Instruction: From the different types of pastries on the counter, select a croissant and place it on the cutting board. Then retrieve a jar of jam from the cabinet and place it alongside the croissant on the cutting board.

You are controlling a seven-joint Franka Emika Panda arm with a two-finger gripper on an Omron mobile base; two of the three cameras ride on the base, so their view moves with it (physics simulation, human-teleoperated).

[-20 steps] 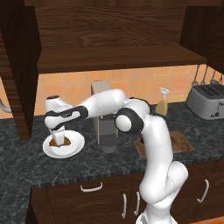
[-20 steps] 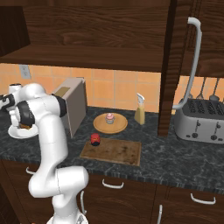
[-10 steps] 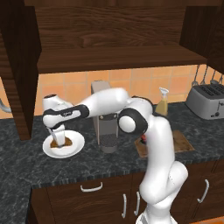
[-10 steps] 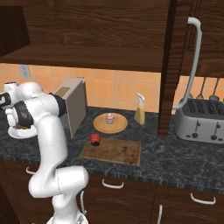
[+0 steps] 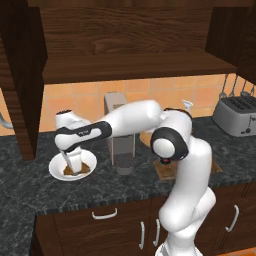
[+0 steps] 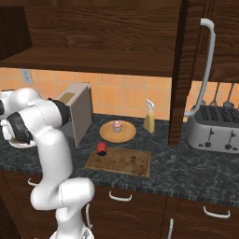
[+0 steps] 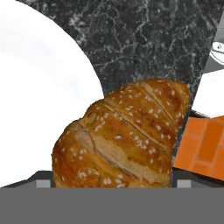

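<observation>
**Tool down on the white plate, croissant hard against the hand camera**

Left base view: the arm reaches far left and the tool (image 5: 73,167) points down into a white plate (image 5: 73,165) on the dark worktop (image 5: 30,182). The hand covers only part of the plate; a little brown shows beside it, too small to name. The finger tips are hidden by the hand, so I cannot tell whether they stand apart or are closed on anything. A grey box-shaped appliance (image 5: 120,132) stands behind the forearm. The cutting board (image 5: 168,168) is mostly hidden behind the elbow. A toaster (image 5: 236,115) sits at the far right, and the cabinet (image 5: 125,45) shelf runs overhead.

Right base view: the arm's own bulk blocks the hand, and the white plate (image 6: 14,142) shows as a sliver at the left edge. The cutting board (image 6: 120,161) lies bare on the worktop, the jar of jam (image 6: 101,148) standing at its back-left corner, touching or just off it. Behind, a round wooden plate (image 6: 117,132) holds the pink-frosted cupcake (image 6: 116,125). A yellowish bottle (image 6: 149,120) stands beside it.

Hand view: the croissant (image 7: 124,135) looms close, its lower end cut off by the bottom edge. It overlaps the white plate's (image 7: 35,96) rim, with speckled worktop (image 7: 144,39) beyond.
</observation>
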